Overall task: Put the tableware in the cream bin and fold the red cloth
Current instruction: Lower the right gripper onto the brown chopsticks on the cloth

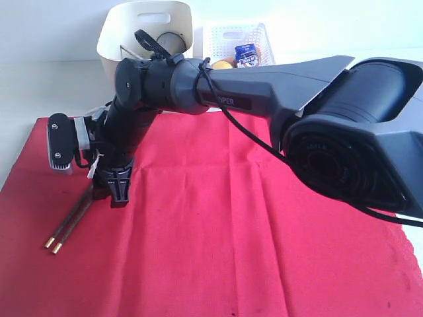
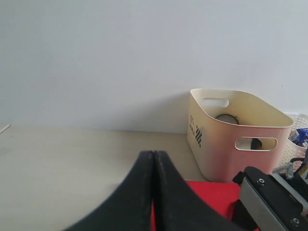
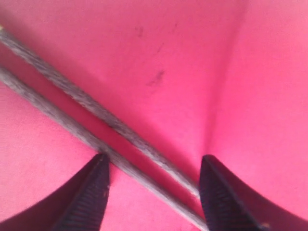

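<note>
Currently right claw (image 3: 154, 166) spread, straddling both chopsticks (image 3: 91, 103), apparently lined up to pinch the pair together. Chopsticks lie flat on red cloth (image 3: 202, 62) directly under claw. Left claw (image 2: 153, 163) pressed together, empty; cream bin (image 2: 231, 139) beyond it.

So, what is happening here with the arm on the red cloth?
The right gripper hovers low over the dark chopsticks, which lie on the red cloth. Its jaws are open with the sticks between them, not yet gripped. The left gripper is shut and holds nothing, with the cream bin ahead of it. The cloth lies spread flat, not folded.
</note>
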Robot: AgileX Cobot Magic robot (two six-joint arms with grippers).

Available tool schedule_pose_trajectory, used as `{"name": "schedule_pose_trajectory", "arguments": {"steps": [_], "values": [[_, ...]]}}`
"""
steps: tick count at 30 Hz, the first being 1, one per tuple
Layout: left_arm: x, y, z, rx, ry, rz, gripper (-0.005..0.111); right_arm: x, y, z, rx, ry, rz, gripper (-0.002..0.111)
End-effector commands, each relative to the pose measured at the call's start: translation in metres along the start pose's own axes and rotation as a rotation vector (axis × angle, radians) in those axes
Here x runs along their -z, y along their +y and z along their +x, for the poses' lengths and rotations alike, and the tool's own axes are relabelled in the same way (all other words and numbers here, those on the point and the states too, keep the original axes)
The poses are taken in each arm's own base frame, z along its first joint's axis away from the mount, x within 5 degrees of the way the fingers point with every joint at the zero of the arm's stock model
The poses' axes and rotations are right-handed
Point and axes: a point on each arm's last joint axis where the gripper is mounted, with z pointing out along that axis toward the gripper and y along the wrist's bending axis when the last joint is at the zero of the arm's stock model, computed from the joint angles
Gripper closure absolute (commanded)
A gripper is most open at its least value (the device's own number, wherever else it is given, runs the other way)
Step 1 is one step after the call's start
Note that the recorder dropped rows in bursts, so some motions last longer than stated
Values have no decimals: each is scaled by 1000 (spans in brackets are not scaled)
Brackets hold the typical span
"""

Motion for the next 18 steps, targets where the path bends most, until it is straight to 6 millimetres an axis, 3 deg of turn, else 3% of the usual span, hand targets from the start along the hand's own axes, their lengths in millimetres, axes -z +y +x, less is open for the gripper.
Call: {"name": "schedule_pose_trajectory", "arguments": {"steps": [1, 13, 18], "values": [[0, 0, -1, 3, -5, -3, 106, -7, 11, 7, 6, 48, -107, 65], [0, 0, -1, 3, -5, -3, 106, 0, 10, 7, 17, 79, -101, 107], [0, 0, -1, 3, -5, -3, 106, 12, 7, 0, 25, 65, -79, 108]]}}
